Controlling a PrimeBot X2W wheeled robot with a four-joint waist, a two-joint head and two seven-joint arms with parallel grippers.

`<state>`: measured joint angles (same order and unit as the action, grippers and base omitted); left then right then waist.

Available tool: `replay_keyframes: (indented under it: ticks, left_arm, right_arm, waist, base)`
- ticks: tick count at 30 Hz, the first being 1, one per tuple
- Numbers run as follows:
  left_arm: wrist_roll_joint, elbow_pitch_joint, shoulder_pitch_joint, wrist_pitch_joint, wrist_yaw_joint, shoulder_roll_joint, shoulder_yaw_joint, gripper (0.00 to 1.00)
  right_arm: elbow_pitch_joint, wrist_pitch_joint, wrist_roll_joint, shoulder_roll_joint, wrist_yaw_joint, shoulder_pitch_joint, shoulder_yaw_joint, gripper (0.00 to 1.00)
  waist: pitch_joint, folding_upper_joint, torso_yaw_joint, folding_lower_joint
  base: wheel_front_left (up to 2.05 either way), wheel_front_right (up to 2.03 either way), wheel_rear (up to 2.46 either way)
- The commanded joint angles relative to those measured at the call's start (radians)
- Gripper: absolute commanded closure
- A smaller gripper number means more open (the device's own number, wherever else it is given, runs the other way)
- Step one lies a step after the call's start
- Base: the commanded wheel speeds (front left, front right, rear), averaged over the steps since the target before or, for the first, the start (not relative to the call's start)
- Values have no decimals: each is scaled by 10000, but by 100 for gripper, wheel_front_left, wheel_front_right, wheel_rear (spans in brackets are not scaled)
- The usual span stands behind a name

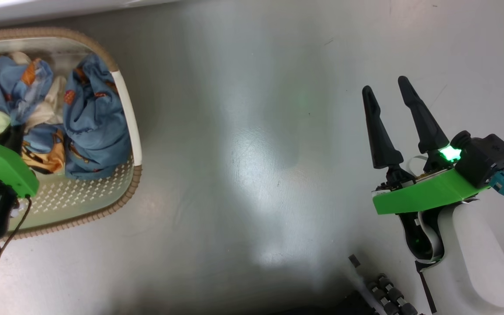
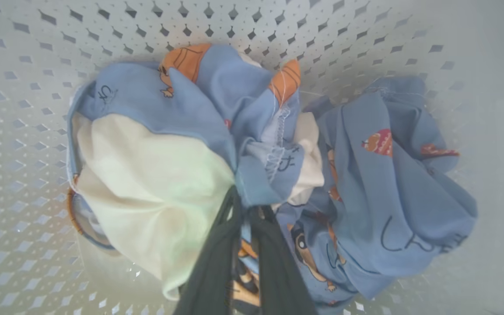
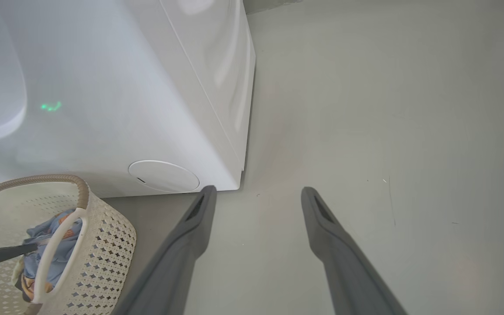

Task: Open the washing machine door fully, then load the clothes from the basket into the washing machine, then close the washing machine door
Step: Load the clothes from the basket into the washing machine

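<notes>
The cream basket (image 1: 126, 109) stands on the floor at the left, with light blue and cream printed clothes (image 1: 94, 127) heaped inside. My left gripper (image 1: 13, 136) reaches down into it under its green mount. In the left wrist view the two dark fingers stand almost together, and my left gripper (image 2: 245, 205) is shut on a fold of the blue and cream clothes (image 2: 260, 166) against the perforated basket (image 2: 37, 153) wall. My right gripper (image 1: 385, 85) hangs open over bare floor at the right, nothing between its fingers. The white washing machine (image 3: 103, 109) stands behind the basket (image 3: 103, 245). The washing machine door is partly in view.
A round filter cap (image 3: 164, 176) sits low on the machine's front near its corner. Grey floor stretches between the basket and my right gripper (image 3: 258, 191). Part of my dark wheeled base (image 1: 387, 297) shows at the bottom right.
</notes>
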<state>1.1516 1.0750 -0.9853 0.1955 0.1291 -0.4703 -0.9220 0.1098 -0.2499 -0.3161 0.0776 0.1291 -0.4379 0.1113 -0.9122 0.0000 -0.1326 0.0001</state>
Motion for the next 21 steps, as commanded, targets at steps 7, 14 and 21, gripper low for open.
replay_keyframes:
  ticks: [7,14,21]
  left_arm:
    - [613,12,89,228,15,-431,-97,100]
    - [1184,-130,578,631,15,-286,185,100]
    - [380,-835,1413,659,15,-382,1598,100]
  right_arm:
    - [-230,-118,70,-29,16,306,39,0]
    - [-54,-118,-58,-71,16,433,-185,0]
    - [254,-118,-264,-39,16,847,-375,0]
  waist:
    - [304,0,148,-1]
    - [1225,0,473,-1]
    - [2543,0,746,-1]
  base:
    - [0,0,0]
    - [0,0,0]
    - [0,0,0]
